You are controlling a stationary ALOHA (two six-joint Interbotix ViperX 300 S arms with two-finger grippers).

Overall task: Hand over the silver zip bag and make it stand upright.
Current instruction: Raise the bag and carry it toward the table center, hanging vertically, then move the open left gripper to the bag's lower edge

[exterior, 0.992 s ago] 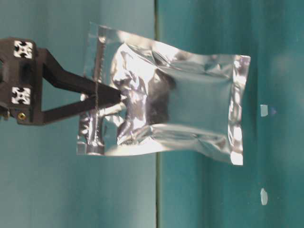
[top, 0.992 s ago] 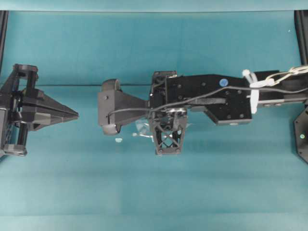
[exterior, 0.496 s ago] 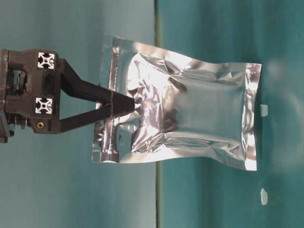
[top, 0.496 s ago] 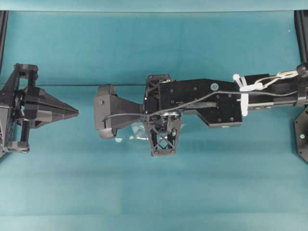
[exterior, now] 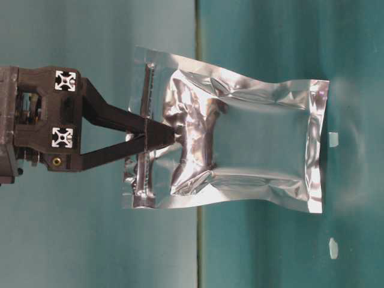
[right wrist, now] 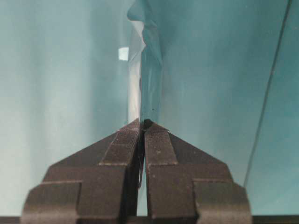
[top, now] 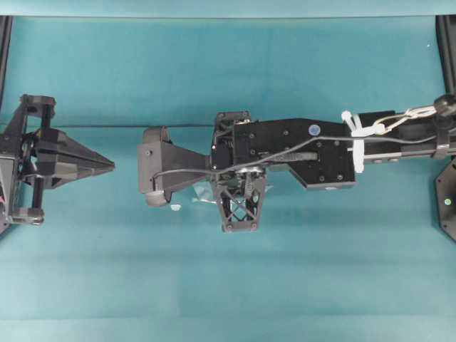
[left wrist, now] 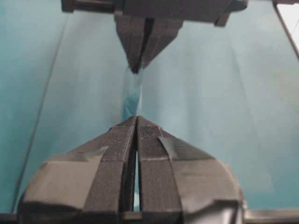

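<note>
The silver zip bag (exterior: 258, 144) hangs from my right gripper (exterior: 171, 137), which is shut on its zip strip end. In the table-level view the gripper enters from the left and the crinkly pouch stretches to the right. I cannot tell whether its far edge touches the table. From overhead the right arm reaches across the middle, its gripper (top: 239, 206) points down, and only slivers of the bag (top: 203, 196) show. The right wrist view has the bag (right wrist: 148, 70) edge-on past the shut gripper (right wrist: 142, 122). My left gripper (top: 110, 166) is shut and empty at the left, facing the bag (left wrist: 132, 93).
Small white scraps (top: 175, 207) lie on the teal table cloth (top: 228, 285) near the bag, also seen at table level (exterior: 333, 139). Dark frame posts (top: 447, 43) stand at the table's far corners.
The right arm has shifted a little to the left, carrying the bag along. In the table-level view the gripper and bag moved to the right. The left gripper has stayed put.
</note>
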